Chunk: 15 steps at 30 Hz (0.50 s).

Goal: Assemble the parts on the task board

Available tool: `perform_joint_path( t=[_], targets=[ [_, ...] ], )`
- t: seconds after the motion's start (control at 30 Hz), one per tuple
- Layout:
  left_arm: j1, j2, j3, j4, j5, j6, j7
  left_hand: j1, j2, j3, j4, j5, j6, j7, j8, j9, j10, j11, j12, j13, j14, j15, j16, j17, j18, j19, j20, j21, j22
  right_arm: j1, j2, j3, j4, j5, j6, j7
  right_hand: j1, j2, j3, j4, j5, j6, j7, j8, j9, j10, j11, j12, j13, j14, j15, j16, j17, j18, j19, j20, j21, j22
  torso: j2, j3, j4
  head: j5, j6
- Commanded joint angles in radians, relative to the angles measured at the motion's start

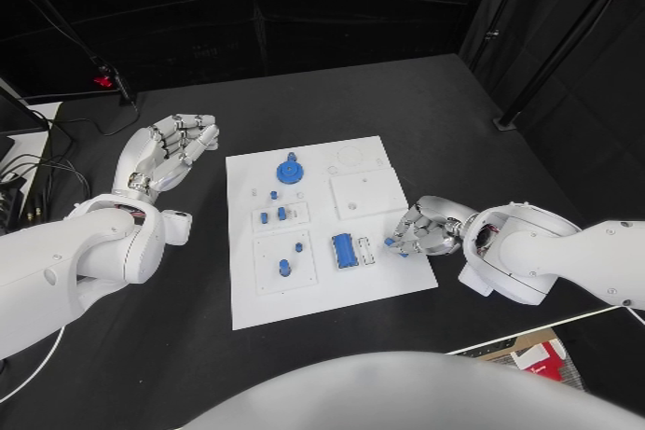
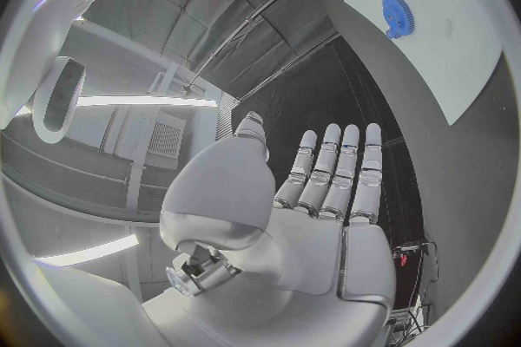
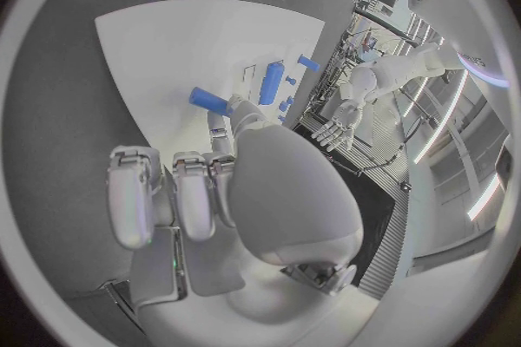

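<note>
The right hand, at the head view's centre right, is covering most of a small blue part at the task board edge; its shape and the smaller blue pieces at centre are staying too small to tell.

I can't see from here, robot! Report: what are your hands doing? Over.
Left hand open, raised above the black table beside the white task board. Right hand pinches a small blue cylinder part over the board's right edge. Nothing in the way.
</note>
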Motion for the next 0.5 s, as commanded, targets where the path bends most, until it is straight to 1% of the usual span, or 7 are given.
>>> perform_joint_path(
  t=[0.03, 0.1, 0.17, 0.3, 0.33, 0.5],
  targets=[
    [0.001, 0.001, 0.001, 0.0, 0.001, 0.006, 0.003, -0.002, 0.007, -0.005, 0.001, 0.007, -0.007, 0.12, 0.005, -0.002, -0.007, 0.003, 0.004, -0.001, -0.006, -0.003, 0.003, -0.001, -0.003, 0.007, -0.001, 0.003, -0.001, 0.002, -0.004, 0.0, 0.013, 0.156, -0.043, 0.078, -0.01, -0.003, -0.004, 0.001, 0.007, 0.046, -0.037, -0.007, 0.0, 0.106, -0.004, -0.004, 0.263, 0.104, -0.005, 0.002, 0.263, -0.006, 0.086, -0.005, -0.001, 0.251, 0.0, -0.0001, 0.0001, 0.002, 0.0],
    [0.001, 0.002, 0.001, -0.001, 0.001, 0.006, 0.002, -0.002, 0.007, -0.005, 0.001, 0.007, -0.007, 0.12, 0.005, -0.002, -0.007, 0.003, 0.004, -0.001, -0.006, -0.003, 0.003, -0.001, -0.003, 0.007, -0.001, 0.003, -0.001, 0.002, -0.008, 0.001, 0.018, 0.202, -0.04, 0.09, -0.012, -0.004, -0.006, 0.001, 0.008, 0.047, -0.037, -0.009, 0.0, 0.106, -0.004, -0.004, 0.263, 0.104, -0.005, 0.002, 0.263, -0.006, 0.085, -0.005, -0.002, 0.251, 0.0, 0.0, 0.0016, 0.001, 0.0],
    [0.001, 0.002, 0.001, -0.001, 0.001, 0.006, 0.002, -0.002, 0.007, -0.005, 0.001, 0.007, -0.007, 0.12, 0.005, -0.002, -0.007, 0.003, 0.004, -0.001, -0.006, -0.003, 0.003, -0.001, -0.003, 0.007, -0.001, 0.003, -0.001, 0.004, -0.01, 0.001, 0.021, 0.239, -0.038, 0.1, -0.014, -0.003, -0.007, 0.002, 0.01, 0.049, -0.037, -0.011, 0.0, 0.106, -0.004, -0.004, 0.263, 0.104, -0.005, 0.002, 0.263, -0.005, 0.084, -0.006, -0.003, 0.251, 0.0, 0.0002, 0.0028, 0.003, 0.0],
    [0.001, 0.004, 0.001, -0.002, 0.001, 0.007, 0.001, -0.002, 0.007, -0.005, 0.001, 0.007, -0.007, 0.12, 0.005, -0.002, -0.007, 0.003, 0.004, -0.001, -0.006, -0.003, 0.003, -0.001, -0.003, 0.007, -0.001, 0.003, -0.001, 0.012, -0.012, 0.001, 0.026, 0.326, -0.029, 0.121, -0.022, -0.005, -0.013, 0.005, 0.014, 0.054, -0.038, -0.015, -0.001, 0.106, -0.004, -0.004, 0.263, 0.104, -0.006, 0.002, 0.263, -0.005, 0.083, -0.006, -0.005, 0.25, 0.0, 0.0003, 0.0016, 0.009, 0.0],
    [0.001, 0.005, 0.001, -0.003, 0.001, 0.007, 0.001, -0.002, 0.007, -0.005, 0.001, 0.007, -0.007, 0.12, 0.005, -0.002, -0.007, 0.003, 0.004, -0.001, -0.006, -0.003, 0.003, -0.001, -0.003, 0.007, -0.001, 0.003, -0.001, 0.015, -0.011, 0.001, 0.026, 0.353, -0.024, 0.126, -0.024, -0.005, -0.015, 0.005, 0.015, 0.056, -0.038, -0.016, -0.001, 0.106, -0.004, -0.004, 0.263, 0.104, -0.007, 0.002, 0.263, -0.005, 0.083, -0.006, -0.006, 0.249, 0.0, 0.0004, 0.0022, 0.008, 0.0],
    [0.001, 0.007, 0.001, -0.004, 0.001, 0.006, 0.0, -0.002, 0.007, -0.005, 0.001, 0.007, -0.007, 0.12, 0.005, -0.002, -0.007, 0.003, 0.004, -0.001, -0.006, -0.003, 0.003, -0.001, -0.003, 0.007, -0.001, 0.003, -0.001, 0.021, 0.007, 0.002, 0.014, 0.446, -0.001, 0.136, -0.038, -0.004, -0.025, 0.013, 0.023, 0.063, -0.039, -0.024, -0.001, 0.106, -0.005, -0.004, 0.263, 0.104, -0.008, 0.002, 0.263, -0.004, 0.082, -0.007, -0.007, 0.249, 0.001, -0.0012, 0.0023, 0.01, 0.0]
  ],
)
